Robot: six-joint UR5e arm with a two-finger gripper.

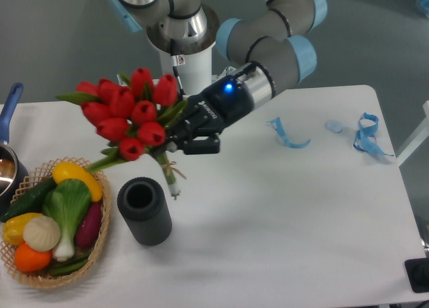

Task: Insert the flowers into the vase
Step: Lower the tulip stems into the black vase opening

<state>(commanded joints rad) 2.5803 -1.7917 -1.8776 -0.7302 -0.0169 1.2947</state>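
The gripper (175,132) clamps the flowers (129,113) in the air, stems ending to the right of the vase (145,211) near the table's (281,214) front-left edge.

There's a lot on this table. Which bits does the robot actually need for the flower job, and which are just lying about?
Needed for the job:
the flowers, held up in the gripper
the vase, standing empty

Just lying about:
basket of toy vegetables
blue ribbon scraps
pot with a blue handle at the table's left edge
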